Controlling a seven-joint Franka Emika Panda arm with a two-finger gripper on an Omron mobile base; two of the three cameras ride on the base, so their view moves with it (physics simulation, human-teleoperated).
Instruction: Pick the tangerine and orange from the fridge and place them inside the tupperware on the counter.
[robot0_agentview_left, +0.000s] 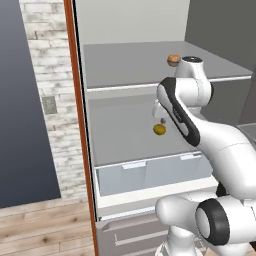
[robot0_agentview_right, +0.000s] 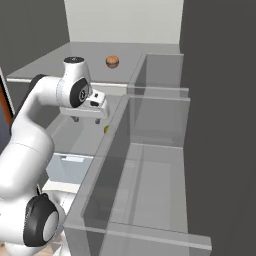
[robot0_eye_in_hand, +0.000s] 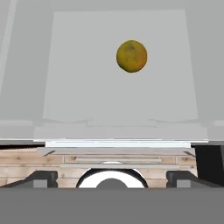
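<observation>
Fridge (robot0_agentview_left: 135, 65) shelf; jaws wide apart, empty, above orange (robot0_eye_in_hand: 131, 56).

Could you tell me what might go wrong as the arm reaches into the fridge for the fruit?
The yellow-orange fruit lies loose on the middle shelf, off-centre from the open hand; a misaligned approach could nudge it so it rolls back. The hand hangs under the upper shelf, where a second orange fruit sits, so lifting too steeply might strike that shelf edge.

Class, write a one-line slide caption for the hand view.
Hand camera looks along the open pincer at a yellow-orange fruit lying alone on a grey fridge shelf.
</observation>
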